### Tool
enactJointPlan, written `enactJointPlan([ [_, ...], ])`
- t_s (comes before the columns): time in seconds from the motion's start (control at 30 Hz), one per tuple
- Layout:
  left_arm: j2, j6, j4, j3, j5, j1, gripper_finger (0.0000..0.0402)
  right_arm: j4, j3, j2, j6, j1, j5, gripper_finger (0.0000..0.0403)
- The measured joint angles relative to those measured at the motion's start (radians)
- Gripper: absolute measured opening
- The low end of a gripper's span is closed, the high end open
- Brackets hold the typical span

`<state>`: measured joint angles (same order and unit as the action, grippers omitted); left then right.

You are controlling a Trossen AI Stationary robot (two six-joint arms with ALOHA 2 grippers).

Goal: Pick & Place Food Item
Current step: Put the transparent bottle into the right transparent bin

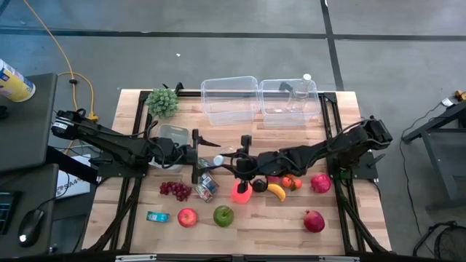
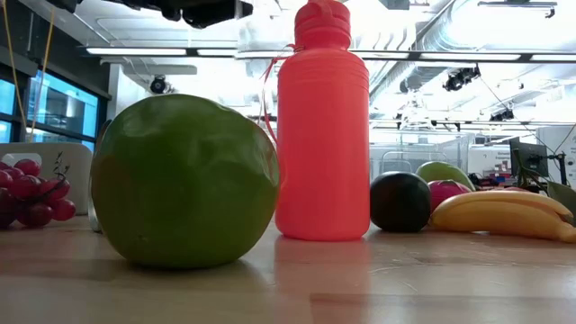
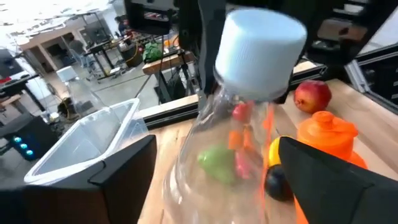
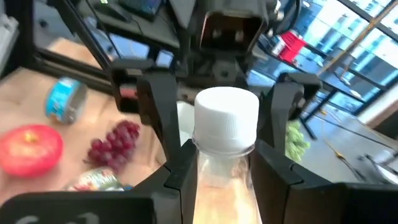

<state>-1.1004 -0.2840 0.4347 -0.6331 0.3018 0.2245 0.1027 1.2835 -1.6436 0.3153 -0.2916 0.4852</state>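
A clear plastic bottle with a white cap [image 1: 218,159] is held cap up in the air between my two grippers, mid-table; it fills the left wrist view [image 3: 230,143] and shows in the right wrist view [image 4: 226,124]. My left gripper [image 1: 206,158] is open just left of it. My right gripper [image 1: 237,158] is shut on the bottle from the table's right. Below them the food rests on the table: grapes [image 1: 175,191], a red apple [image 1: 187,217], a green apple [image 1: 223,215], a banana [image 1: 277,191] and a pomegranate [image 1: 314,220]. My right gripper pinches the clear bottle between its two fingers at the shoulder just below the cap [image 4: 214,174], one finger [image 4: 177,162] on each side. The fingers come level from the table's right. The bottle stays roughly upright, cap up; its base is hidden.
Two clear bins [image 1: 229,98] [image 1: 287,102] sit at the far edge, a leafy green [image 1: 162,102] to their left. A pink bottle [image 1: 240,191] stands right under the grippers, with a dark plum [image 1: 260,185], a packet [image 1: 206,187] and a tin [image 1: 156,216] nearby.
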Motion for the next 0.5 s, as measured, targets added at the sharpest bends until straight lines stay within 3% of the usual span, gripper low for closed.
enactJointPlan([
  [0.13, 0.0, -0.035, -0.001, 0.0, 0.106, 0.0, 0.0338, -0.05, -0.001, 0.009, 0.03, -0.026, 0.078, 0.0102],
  [0.3, 0.0, -0.033, -0.006, 0.0, 0.245, 0.0, 0.0339, -0.077, -0.002, 0.061, 0.105, -0.089, 0.25, 0.0102],
  [0.5, 0.0, -0.032, -0.013, 0.0, 0.312, 0.001, 0.034, -0.134, -0.001, 0.159, 0.104, -0.16, 0.411, 0.0102],
])
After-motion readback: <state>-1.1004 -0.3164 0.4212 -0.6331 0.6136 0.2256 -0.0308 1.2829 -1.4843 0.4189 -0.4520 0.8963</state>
